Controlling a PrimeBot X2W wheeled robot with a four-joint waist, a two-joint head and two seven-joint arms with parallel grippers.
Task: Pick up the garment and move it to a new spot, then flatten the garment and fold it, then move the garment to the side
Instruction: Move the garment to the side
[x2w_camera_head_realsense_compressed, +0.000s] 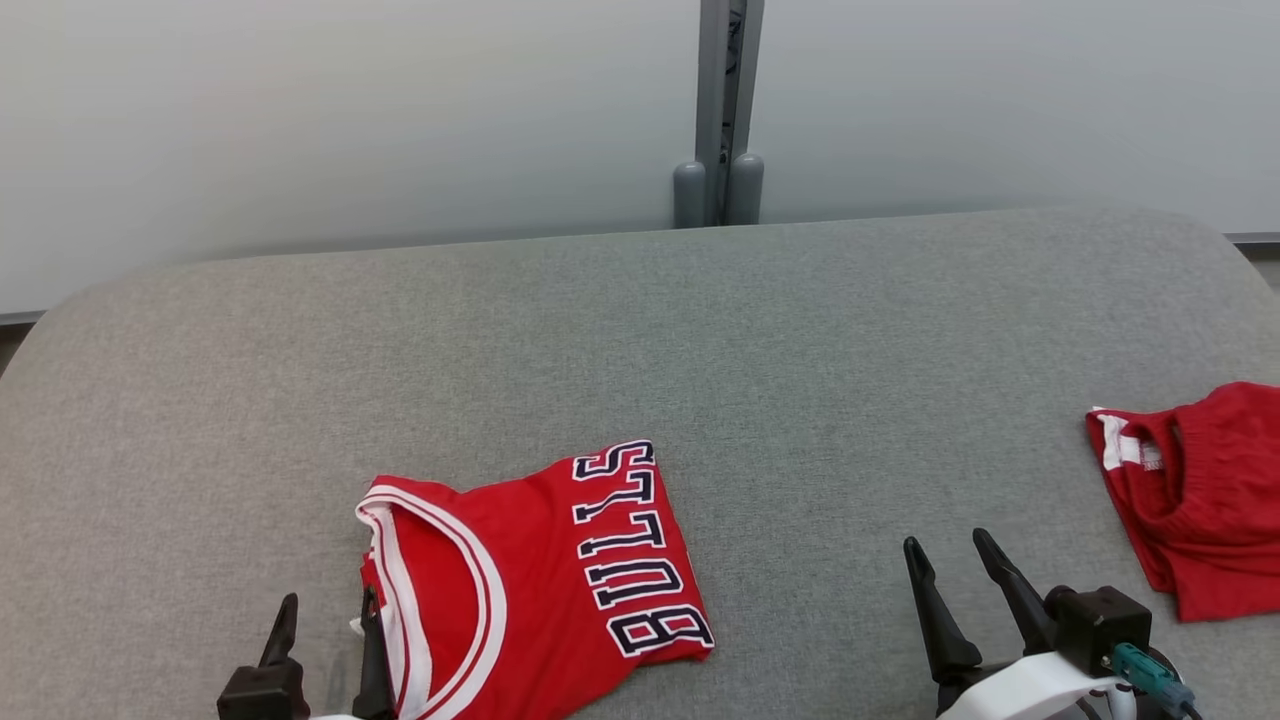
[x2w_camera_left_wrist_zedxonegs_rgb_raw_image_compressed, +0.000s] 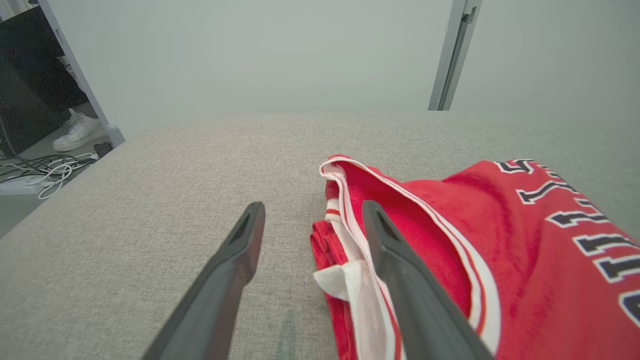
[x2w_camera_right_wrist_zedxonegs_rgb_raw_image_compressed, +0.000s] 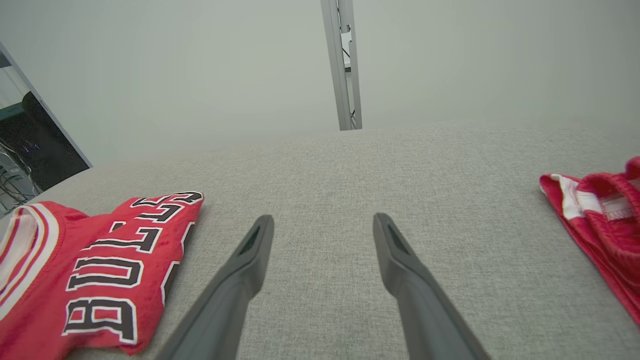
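Item: the garment, red, lying folded into a compact rectangle on the near left part of the desk, with dark white-outlined lettering reading "BULLS" facing up along its right side. A curved opening edged in white and red stripes faces left. In the left wrist view the garment shows layered folds at that edge and a small white flap. In the right wrist view the garment lies low at the left, lettering uppermost. Desk: covered in grey woven fabric, rounded at the far corners, set against a pale wall panel with a grey post. Left claw: spread wide at the garment's left edge. In its own view the left claw has one finger over bare fabric and the other over the striped trim; whether it touches the cloth cannot be told. Right claw: spread wide over bare desk, well apart from the garment. The right claw sits between the two red pieces. Second piece: a crumpled red cloth with a white band, at the desk's right edge. Beyond the desk's left side: a white shoe and loose cables on the floor.
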